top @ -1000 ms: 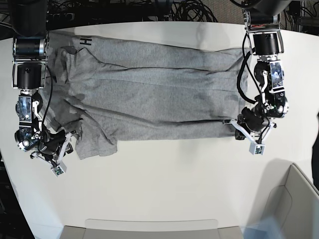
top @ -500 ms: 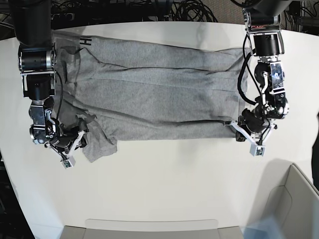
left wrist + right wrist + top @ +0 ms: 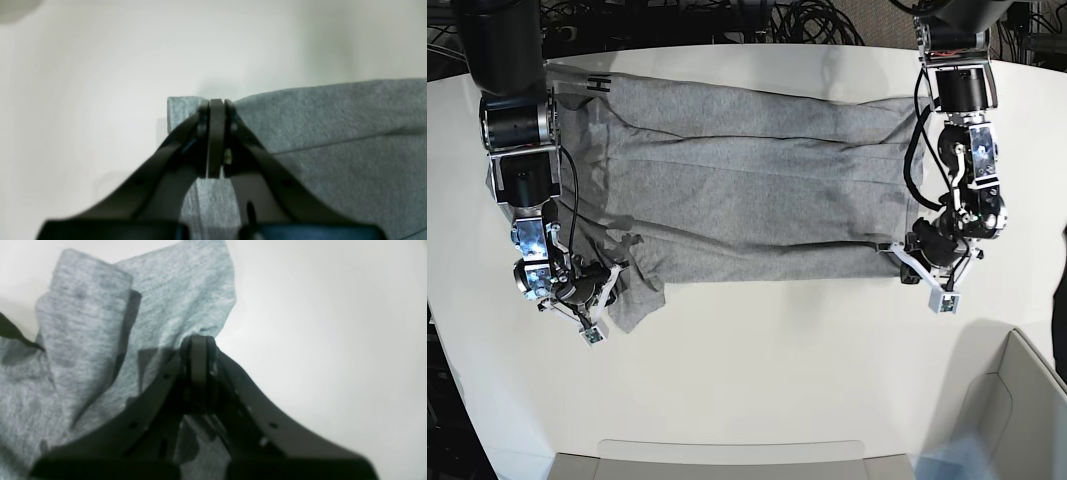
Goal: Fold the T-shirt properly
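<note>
Evidently the biggest change we saw was in the T-shirt (image 3: 737,190) itself: it lay spread across the white worktop (image 3: 757,370) much as a second earlier, but its loose sleeve at the near corner on the base view's left had been gathered inward and bunched. The right arm had swung in from the worktop's edge toward that sleeve, and the right hand (image 3: 610,287), whose jaws stood apart a second before, had come together on the sleeve's cloth. In its wrist view we saw the right hand (image 3: 198,340) with jaws pressed shut and grey fabric puckering right at the tips. The left hand (image 3: 905,252) had not moved; it was clamped on the hem corner at the opposite end, and its wrist view showed the left hand (image 3: 217,103) pinching a small tab of cloth.

We judged that both near corners were now held, but the shirt was not yet ready for lifting and folding its near edge over.

As for what we could not make out: the black lettering (image 3: 599,85) was cut to a couple of characters at the far corner, the rest turned under. How many layers the right hand had caught was hidden by its own jaws. Both wrist views were soft and blurred, and the box (image 3: 1017,400) at the near corner was cropped.
</note>
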